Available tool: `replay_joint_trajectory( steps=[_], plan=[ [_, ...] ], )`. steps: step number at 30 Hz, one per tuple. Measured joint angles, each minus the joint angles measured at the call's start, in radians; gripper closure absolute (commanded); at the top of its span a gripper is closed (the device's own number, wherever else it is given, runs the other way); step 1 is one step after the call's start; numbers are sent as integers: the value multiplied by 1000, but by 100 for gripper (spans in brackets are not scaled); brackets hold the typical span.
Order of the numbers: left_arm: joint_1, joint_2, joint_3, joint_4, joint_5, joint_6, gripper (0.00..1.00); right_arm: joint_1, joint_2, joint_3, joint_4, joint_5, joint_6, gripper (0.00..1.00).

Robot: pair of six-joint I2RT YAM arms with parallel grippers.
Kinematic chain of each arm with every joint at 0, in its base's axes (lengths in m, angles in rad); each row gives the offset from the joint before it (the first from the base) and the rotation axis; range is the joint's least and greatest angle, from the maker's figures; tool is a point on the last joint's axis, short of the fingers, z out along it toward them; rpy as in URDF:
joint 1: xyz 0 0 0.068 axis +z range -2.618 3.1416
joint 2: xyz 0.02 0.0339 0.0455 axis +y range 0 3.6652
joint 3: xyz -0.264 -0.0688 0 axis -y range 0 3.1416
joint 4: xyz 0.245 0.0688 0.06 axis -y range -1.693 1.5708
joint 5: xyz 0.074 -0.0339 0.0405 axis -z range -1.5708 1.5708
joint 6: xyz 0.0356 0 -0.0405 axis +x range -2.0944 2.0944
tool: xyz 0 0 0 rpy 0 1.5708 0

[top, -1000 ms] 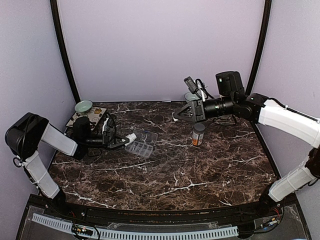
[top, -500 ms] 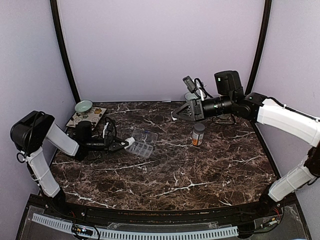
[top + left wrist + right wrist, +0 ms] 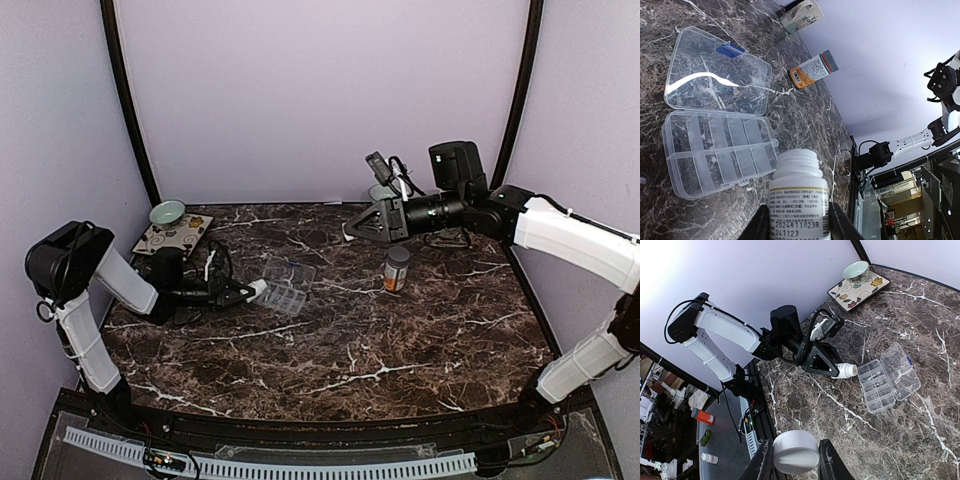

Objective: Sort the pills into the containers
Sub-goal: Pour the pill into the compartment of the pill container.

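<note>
The clear organizer box (image 3: pixel 283 291) lies open on the marble table, lid flat behind it; it shows in the left wrist view (image 3: pixel 715 150) and the right wrist view (image 3: pixel 887 385), and its compartments look empty. My left gripper (image 3: pixel 246 292) is shut on an uncapped white pill bottle (image 3: pixel 799 195), held on its side low over the table, mouth at the box's near edge. My right gripper (image 3: pixel 352 227) is shut on the bottle's white cap (image 3: pixel 795 452), held high over the table's back. No loose pills show.
An orange pill bottle with a grey cap (image 3: pixel 397 270) stands right of the box. A mug (image 3: pixel 800 13) stands at the back. A patterned plate (image 3: pixel 172 236) with a pale green bowl (image 3: pixel 167 212) sits at the back left.
My left arm has lowered and tipped the white bottle toward the box's near edge. The right arm has barely moved.
</note>
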Motion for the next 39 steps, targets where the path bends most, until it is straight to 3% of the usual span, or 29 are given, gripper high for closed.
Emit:
replay_joint_trajectory(
  steps=[39],
  plan=[
    [10, 16, 46, -205, -64, 139, 100, 0, 19, 0, 15, -15, 0, 96]
  ],
)
